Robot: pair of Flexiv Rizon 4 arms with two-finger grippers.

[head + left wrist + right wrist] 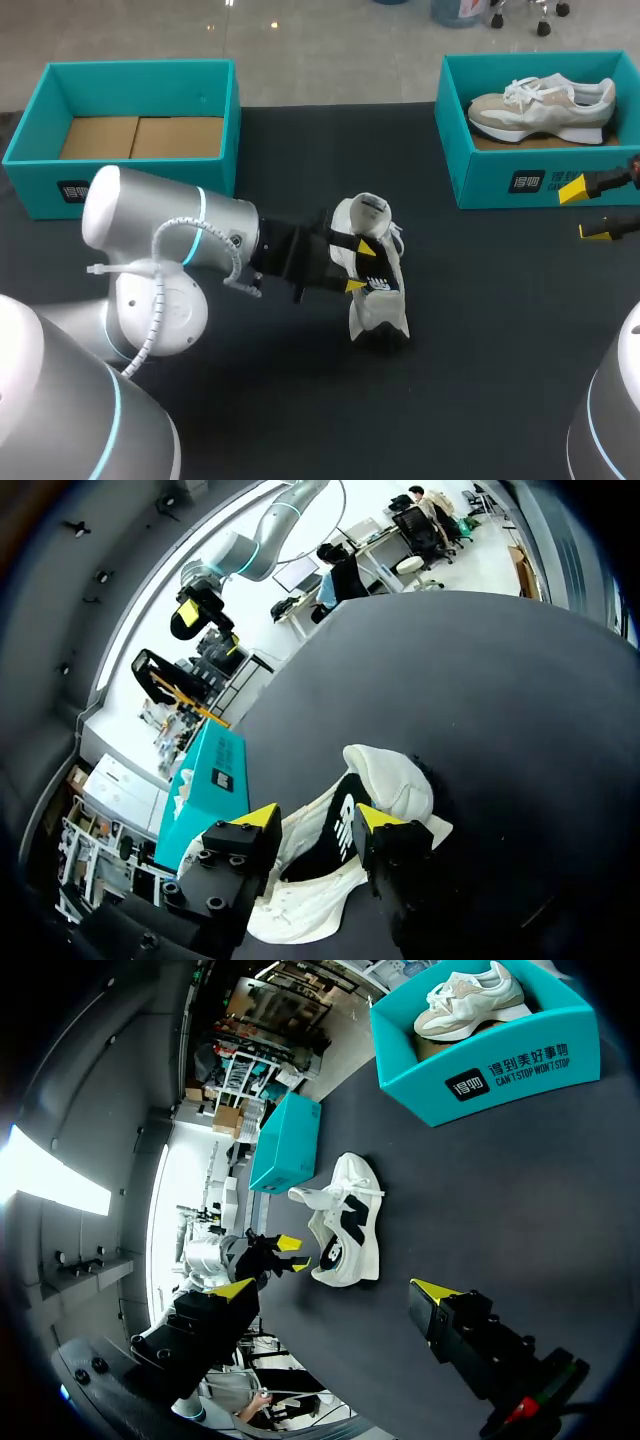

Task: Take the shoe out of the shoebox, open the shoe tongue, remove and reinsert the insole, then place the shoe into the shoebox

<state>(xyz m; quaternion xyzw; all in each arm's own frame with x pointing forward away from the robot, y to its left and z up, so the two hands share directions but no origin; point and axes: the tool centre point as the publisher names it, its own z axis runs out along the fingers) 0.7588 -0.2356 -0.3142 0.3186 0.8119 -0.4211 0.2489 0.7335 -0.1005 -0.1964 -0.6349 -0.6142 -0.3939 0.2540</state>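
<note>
Your left gripper (pixel 358 266) is open over the shoe (pixel 380 310), its fingers holding nothing. The shoe sits on the table (pixel 480 380), well to the right of the empty box (pixel 35 185). Your right gripper (pixel 582 211) hangs spread, farther right of that box.
</note>
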